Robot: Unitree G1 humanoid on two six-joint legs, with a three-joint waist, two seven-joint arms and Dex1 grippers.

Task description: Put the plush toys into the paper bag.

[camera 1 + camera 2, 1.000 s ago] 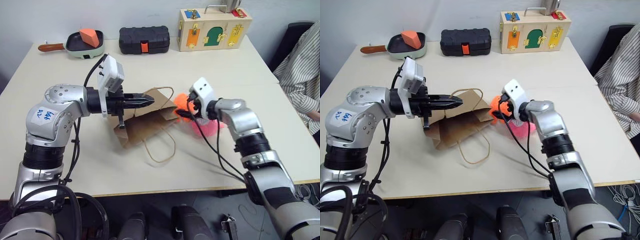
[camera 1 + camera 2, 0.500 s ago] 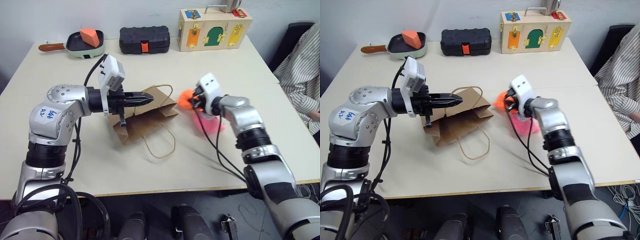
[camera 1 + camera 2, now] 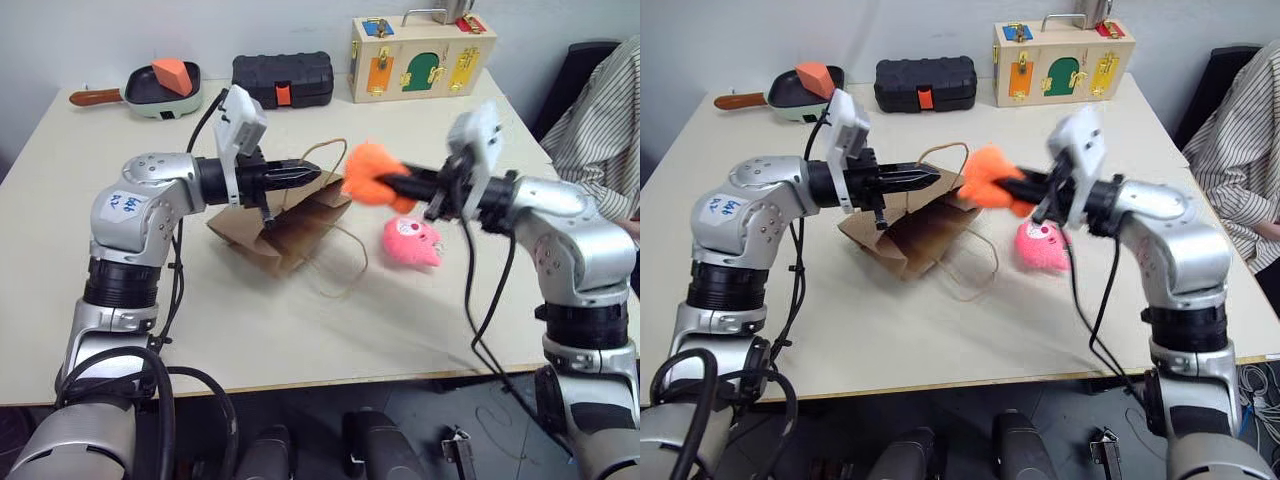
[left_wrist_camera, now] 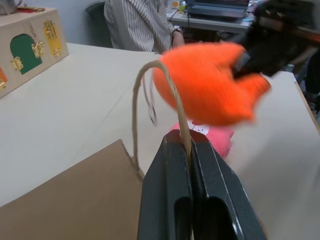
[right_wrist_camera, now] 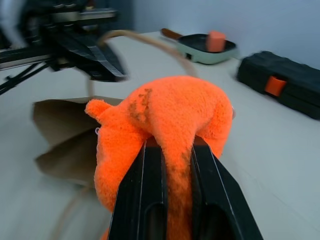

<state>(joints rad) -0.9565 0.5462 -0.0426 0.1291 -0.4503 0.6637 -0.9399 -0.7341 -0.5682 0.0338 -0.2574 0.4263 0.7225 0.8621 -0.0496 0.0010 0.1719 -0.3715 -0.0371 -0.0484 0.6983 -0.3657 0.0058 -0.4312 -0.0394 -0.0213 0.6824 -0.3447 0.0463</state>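
The left gripper (image 3: 306, 172) pinches the bag's (image 3: 285, 232) handle (image 4: 150, 85) to lift its mouth, while the right gripper (image 3: 392, 183) clamps the orange toy (image 3: 368, 176) in the air to the right of the bag.

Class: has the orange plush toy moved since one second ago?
Yes. The orange plush toy, shut in the right gripper, rose off the table, now above the pink plush toy.

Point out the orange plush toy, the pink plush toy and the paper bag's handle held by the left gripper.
orange plush toy (image 3: 372, 186): left eye view, middle of its body.
pink plush toy (image 3: 411, 241): left eye view, its face.
paper bag handle (image 4: 172, 92): left wrist view, loop above the fingers.
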